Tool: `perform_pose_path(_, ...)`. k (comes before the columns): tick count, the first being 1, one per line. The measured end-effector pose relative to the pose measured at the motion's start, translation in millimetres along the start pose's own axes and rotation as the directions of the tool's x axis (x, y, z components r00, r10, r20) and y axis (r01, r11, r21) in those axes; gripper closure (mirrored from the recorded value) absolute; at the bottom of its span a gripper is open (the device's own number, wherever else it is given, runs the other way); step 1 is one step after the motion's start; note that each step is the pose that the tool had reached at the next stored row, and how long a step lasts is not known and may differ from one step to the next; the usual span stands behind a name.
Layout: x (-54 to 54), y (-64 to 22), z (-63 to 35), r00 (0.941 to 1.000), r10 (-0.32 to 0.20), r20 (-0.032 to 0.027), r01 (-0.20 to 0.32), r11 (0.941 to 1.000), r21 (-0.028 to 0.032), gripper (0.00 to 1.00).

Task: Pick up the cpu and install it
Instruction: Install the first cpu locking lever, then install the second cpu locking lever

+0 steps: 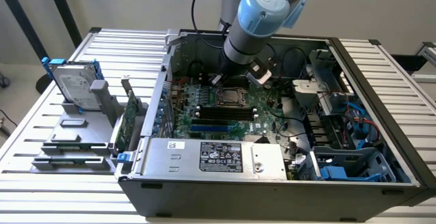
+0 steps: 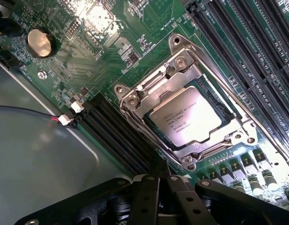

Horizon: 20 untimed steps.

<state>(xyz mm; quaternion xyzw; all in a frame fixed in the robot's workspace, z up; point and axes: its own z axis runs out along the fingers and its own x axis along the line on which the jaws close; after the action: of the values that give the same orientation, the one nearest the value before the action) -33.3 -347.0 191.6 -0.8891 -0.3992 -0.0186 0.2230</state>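
Note:
The cpu (image 2: 186, 121), a small square chip with a silvery top plate, lies in its socket on the green motherboard (image 2: 135, 37), framed by the metal socket bracket (image 2: 181, 61). My gripper (image 2: 159, 169) hovers just above the board beside the socket, its black fingers (image 2: 146, 199) pressed together with nothing between them. In the exterior view the arm reaches down into the open computer case (image 1: 272, 183), and the gripper (image 1: 230, 81) hangs just above the cpu (image 1: 230, 98) in its socket.
Black memory slots (image 2: 247, 56) run beside the socket, and a coin battery (image 2: 40, 42) sits on the board. The power supply (image 1: 218, 157) lines the case's near wall. Outside the case, at the exterior view's left, stand a hard drive (image 1: 73, 86) and a green card (image 1: 126, 122) in a grey holder.

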Motion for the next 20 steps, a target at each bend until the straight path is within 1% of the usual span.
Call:
perform_pose_path(13,-1.0,0.6,-1.0,1.0000,0.000,-0.0003,0.000,1.0000,0.0005,0.89)
perform_pose_path(15,-1.7,0.5,-4.7,1.0000,0.000,-0.0003,0.000,1.0000,0.0005,0.89)
perform_pose_path(18,-3.3,0.2,-13.8,1.0000,0.000,-0.0002,0.000,1.0000,0.0006,0.89)
perform_pose_path(20,-6.2,1.2,-18.2,1.0000,0.000,-0.0003,0.000,1.0000,0.0006,0.89)
